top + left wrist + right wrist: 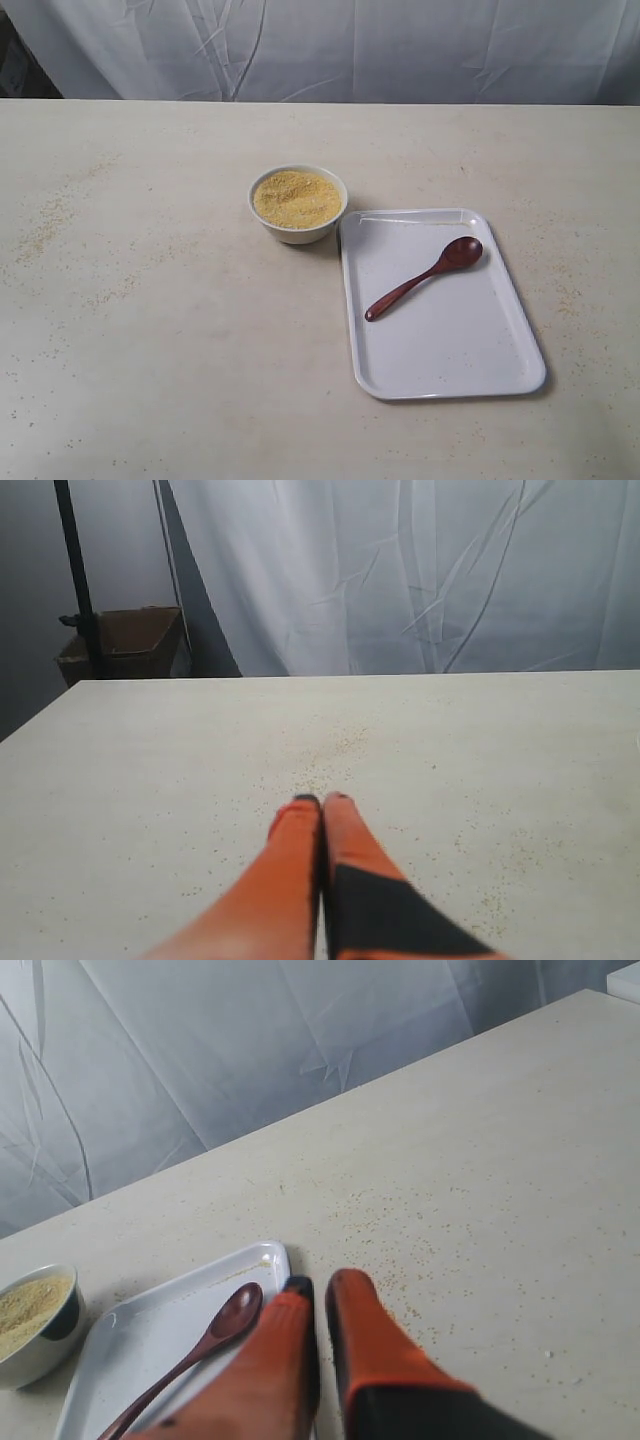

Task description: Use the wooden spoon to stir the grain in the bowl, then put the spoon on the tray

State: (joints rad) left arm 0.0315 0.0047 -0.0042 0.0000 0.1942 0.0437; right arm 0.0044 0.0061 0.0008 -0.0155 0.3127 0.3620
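Observation:
The white bowl (298, 228) stands mid-table, filled with yellow grain (297, 198). Just right of it lies the white tray (440, 350), and the dark wooden spoon (425, 278) rests on it diagonally, free of any grip. In the right wrist view my right gripper (322, 1285) hovers beside the tray (130, 1350) corner, next to the spoon (210, 1335). Its fingers are a narrow gap apart and hold nothing. The bowl (45, 1345) shows at that view's edge. My left gripper (322, 800) is shut and empty over bare table. Neither gripper appears in the exterior view.
Spilled grains (45, 225) are scattered over the beige table, mostly at the left and around the tray. A white cloth backdrop (320, 50) hangs behind the far edge. A cardboard box (125, 645) and a black pole (78, 580) stand beyond the table.

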